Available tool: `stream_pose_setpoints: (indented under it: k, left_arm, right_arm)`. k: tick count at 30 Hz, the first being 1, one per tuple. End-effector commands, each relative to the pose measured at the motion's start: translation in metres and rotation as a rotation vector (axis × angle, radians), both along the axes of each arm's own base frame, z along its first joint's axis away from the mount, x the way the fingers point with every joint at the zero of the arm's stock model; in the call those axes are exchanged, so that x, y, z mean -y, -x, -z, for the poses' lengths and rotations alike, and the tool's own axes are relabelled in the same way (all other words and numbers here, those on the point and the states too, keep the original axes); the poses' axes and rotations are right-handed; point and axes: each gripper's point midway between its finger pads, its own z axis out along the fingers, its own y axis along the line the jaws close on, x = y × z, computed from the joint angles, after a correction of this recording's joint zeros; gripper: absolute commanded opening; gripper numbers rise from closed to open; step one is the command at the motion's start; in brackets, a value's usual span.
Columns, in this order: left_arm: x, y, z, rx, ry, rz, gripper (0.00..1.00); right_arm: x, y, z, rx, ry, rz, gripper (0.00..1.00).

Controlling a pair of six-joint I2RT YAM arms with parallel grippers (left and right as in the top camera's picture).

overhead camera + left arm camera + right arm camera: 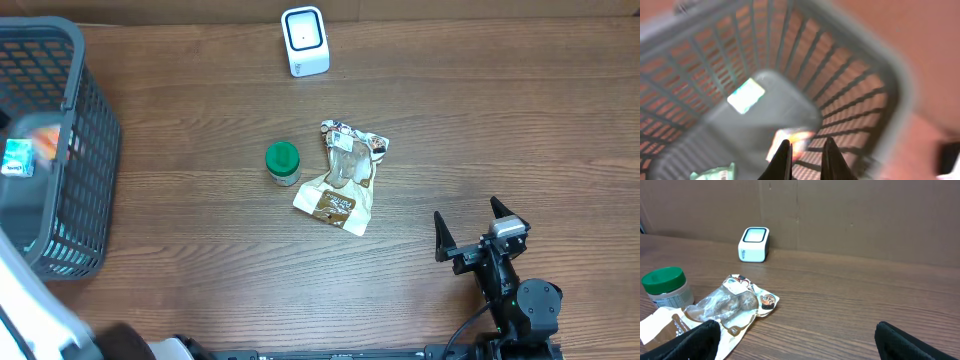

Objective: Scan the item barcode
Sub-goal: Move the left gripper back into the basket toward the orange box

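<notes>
A: Far left first?

B: Grey mesh basket (97, 170) at the left edge of the wooden table (200, 290). Inside, an orange-and-white packet (50, 140), small, print unreadable. Just beside it, a teal packet (17, 158).

A: And the left gripper (806, 142)?

B: Hangs over the inside of the basket, pointing down. Pinched tight, with the black fingertips (784, 152) side by side.

A: Clamped on the orange-and-white packet?

B: Hard to say through so much blur in the wrist view. Looks to lie well below the fingertips, low in the basket, not touching them. No barcode to be made out.

A: Moving right?

B: Mid-table, a small jar with a green lid (283, 163), standing upright. Just to its right, a crumpled snack bag (342, 175), clear at the top and brown-and-white at the bottom, lying flat. Close to the jar but apart from it.

A: Scanner?

B: White barcode scanner (305, 40), upright at the far edge, pale window on top. Well apart from the basket and the packet in it, with the jar and the bag between it and the near edge.

A: Right end?

B: Right gripper (468, 220) near the front right corner, spread wide, gripping nothing. Low over bare wood, aimed towards the bag and the scanner, well short of both.
</notes>
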Motion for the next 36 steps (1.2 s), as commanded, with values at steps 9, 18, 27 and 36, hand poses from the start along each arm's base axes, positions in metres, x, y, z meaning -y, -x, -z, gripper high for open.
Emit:
stream_pose_setpoints:
  k: [9,18,27,36]
  left_arm:
    - [0.046,0.022,-0.050,0.131,0.005,0.028,0.18]
    - [0.001,-0.012,0.043,-0.148,0.032,0.016,0.61]
    - [-0.036,-0.020,0.122,-0.374,0.044,0.012,0.73]
    - [-0.044,-0.029,0.169,-0.430,0.082,0.199,0.78]
  right_arm:
    - [-0.002,0.001,-0.004,0.016,0.000,-0.010,1.00]
    - [-0.002,0.001,-0.004,0.016,0.000,-0.010,1.00]
    - [-0.002,0.001,-0.004,0.016,0.000,-0.010,1.00]
    - [-0.002,0.001,-0.004,0.016,0.000,-0.010,1.00]
